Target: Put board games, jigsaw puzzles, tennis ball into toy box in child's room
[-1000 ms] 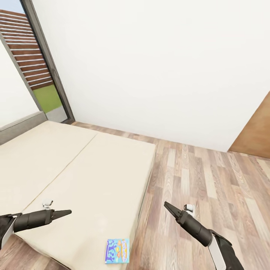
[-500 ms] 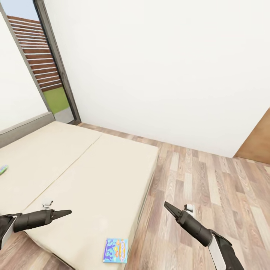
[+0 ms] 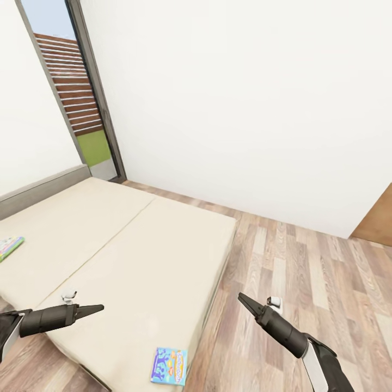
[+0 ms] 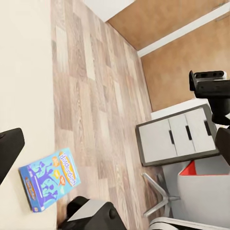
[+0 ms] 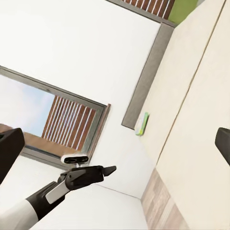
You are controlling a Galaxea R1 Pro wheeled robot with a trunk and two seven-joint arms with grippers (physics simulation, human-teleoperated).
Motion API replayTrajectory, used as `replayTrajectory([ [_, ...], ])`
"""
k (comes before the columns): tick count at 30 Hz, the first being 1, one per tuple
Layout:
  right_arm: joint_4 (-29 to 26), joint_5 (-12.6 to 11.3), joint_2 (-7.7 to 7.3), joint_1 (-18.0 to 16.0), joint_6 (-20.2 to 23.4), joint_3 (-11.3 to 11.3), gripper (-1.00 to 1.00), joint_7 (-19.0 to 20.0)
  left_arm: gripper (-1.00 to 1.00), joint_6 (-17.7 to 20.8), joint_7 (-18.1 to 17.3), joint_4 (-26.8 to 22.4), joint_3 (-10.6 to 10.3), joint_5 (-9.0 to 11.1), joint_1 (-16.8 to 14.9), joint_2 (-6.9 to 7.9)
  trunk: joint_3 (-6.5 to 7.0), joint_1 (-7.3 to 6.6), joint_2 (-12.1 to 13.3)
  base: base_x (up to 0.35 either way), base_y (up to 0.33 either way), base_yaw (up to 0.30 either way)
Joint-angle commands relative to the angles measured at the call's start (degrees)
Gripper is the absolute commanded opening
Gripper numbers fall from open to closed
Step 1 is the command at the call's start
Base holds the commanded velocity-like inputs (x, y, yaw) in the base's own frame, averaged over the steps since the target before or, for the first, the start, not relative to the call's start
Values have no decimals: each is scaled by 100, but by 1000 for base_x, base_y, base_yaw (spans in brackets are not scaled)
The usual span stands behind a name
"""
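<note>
Walls (image 3: 245,109) first: plain white, taking up most of the far side of the head view, with a tall dark-framed window (image 3: 81,98) at the far left showing slatted fencing and a bit of grass outside. Wood-plank floor (image 3: 305,272) runs along the right, and a sliver of brown door (image 3: 378,218) sits at the far right edge.

Next biggest is the bed (image 3: 125,256), low and wide, cream mattress with a seam down the middle, filling the left half of the scene. 2 board games are lying on it. The light-blue cartoon box (image 3: 169,366) lies flat near the bed's near right corner, close to the edge; the left wrist view catches it too (image 4: 49,179), right by the edge above the planks. The other game box (image 3: 10,247), green-edged, lies way over at the left side of the bed, well apart from the blue one.

That left wrist view also shows a white drawer unit (image 4: 179,136) in a dark frame, off past the floor.

Both arms are just hanging out front, nothing in them. Left claw (image 3: 98,308) is over the near part of the bed, fingers spread wide open. Right claw (image 3: 243,299) is over the floor just right of the bed, spread wide open the same way.
</note>
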Motion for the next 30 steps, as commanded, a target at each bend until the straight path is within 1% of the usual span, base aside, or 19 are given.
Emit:
replayTrajectory([
  [1, -1, -7, 4, -4, 50, -14, 100, 15, 100, 62, -24, -1, 4, -6, -3, 0, 4, 0, -4, 0, -187, 117],
  [10, -1, 3, 9, -3, 50, -14, 100, 8, 100, 61, -24, -1, 4, -6, -3, 0, 88, 0, -4, 0, -80, 117],
  [17, -1, 9, 6, -4, 50, -14, 100, 6, 100, 65, -24, -1, 4, -6, -5, 0, 154, 0, -4, 0, -159, 117],
  [25, -1, 18, 7, -5, 50, -14, 100, 0, 100, 64, -24, -1, 4, -6, -3, 0, 226, 0, -4, 0, -31, 123],
  [30, -1, 19, 7, -5, 50, -14, 100, -14, 100, 66, -24, -1, 4, -6, -3, 0, 242, 0, -4, 0, -4, 50],
])
